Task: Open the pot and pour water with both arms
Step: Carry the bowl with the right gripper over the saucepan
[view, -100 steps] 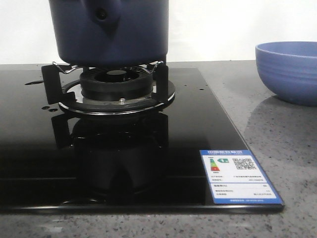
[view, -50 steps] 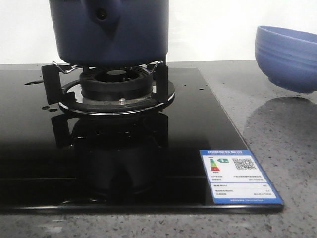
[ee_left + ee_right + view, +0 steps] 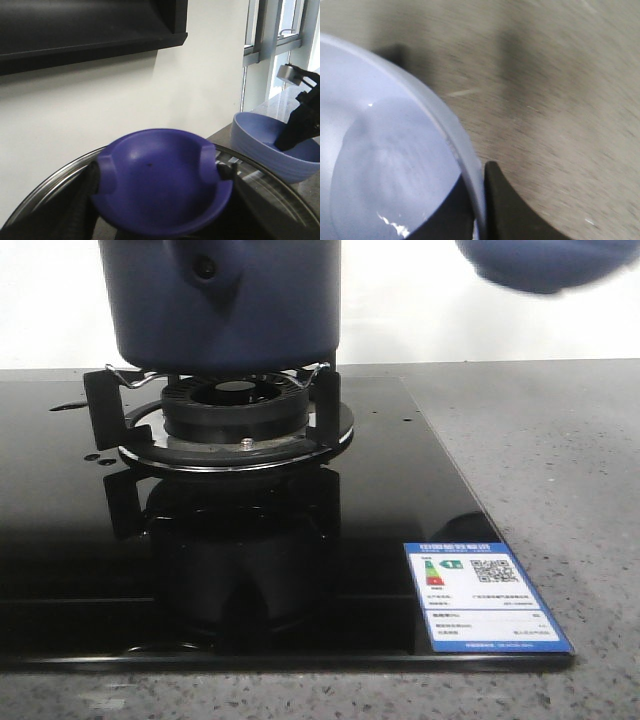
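Observation:
The dark navy pot [image 3: 225, 310] stands on the burner, its handle socket [image 3: 205, 268] facing me; its top is cut off in the front view. In the left wrist view my left gripper [image 3: 159, 174] is shut on the blue knob [image 3: 160, 195] of the glass lid [image 3: 280, 190]. I cannot tell whether the lid is lifted. My right gripper [image 3: 481, 200] is shut on the rim of the lighter blue bowl [image 3: 380, 165], which holds water. The bowl hangs in the air at the top right of the front view [image 3: 545, 265]. It also shows in the left wrist view [image 3: 260, 145].
The black glass hob [image 3: 400, 490] carries the burner and its pan support [image 3: 235, 405] and an energy label [image 3: 485, 595] at its front right corner. Grey counter [image 3: 560, 460] lies to the right. A dark range hood [image 3: 75, 25] hangs above, and a window [image 3: 280, 30] is beyond the bowl.
My right gripper has lifted the bowl off the counter, up and a little left, to the top edge of the front view. The pot has not moved.

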### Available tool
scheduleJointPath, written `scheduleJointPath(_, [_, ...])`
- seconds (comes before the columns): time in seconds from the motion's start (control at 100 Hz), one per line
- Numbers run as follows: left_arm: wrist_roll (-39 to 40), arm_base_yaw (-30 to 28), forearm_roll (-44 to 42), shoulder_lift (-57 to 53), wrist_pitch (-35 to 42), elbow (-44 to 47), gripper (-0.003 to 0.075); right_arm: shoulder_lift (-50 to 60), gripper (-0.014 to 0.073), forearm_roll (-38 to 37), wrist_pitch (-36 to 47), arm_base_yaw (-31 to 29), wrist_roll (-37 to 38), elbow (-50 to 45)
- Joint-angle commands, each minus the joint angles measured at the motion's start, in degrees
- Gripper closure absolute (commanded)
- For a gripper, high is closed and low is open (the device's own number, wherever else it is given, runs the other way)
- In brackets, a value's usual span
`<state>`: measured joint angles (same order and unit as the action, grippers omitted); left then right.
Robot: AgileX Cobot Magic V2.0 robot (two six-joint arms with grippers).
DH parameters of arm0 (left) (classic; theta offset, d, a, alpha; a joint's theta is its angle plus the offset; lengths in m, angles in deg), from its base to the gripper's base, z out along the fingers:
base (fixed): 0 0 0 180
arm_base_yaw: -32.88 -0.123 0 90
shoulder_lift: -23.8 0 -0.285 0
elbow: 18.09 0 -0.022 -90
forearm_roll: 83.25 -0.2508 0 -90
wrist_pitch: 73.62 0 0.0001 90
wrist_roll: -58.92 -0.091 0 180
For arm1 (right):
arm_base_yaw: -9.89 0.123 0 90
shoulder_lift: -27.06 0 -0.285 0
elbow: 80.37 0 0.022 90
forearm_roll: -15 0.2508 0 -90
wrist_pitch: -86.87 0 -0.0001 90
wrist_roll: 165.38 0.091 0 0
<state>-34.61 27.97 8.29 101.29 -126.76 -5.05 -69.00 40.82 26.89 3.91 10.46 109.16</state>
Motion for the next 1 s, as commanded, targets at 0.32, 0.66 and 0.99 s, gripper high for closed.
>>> scheduleJointPath(0.32, [0.6,0.4,6.7,-1.6,-1.2,-1.9,0.0500,-6.0,0.0652,-2.9,-4.0,13.4,2.7,27.5])
scheduleJointPath(0.66, [0.6,0.4,8.1,-1.6,-1.5,-1.9,0.0500,-14.4,0.0652,-10.4,-4.6,22.2,3.5,39.5])
scheduleJointPath(0.99, [0.6,0.4,8.2,-1.6,-1.5,-1.9,0.0500,-16.4,0.0652,-24.7,5.9,28.9,3.5,40.0])
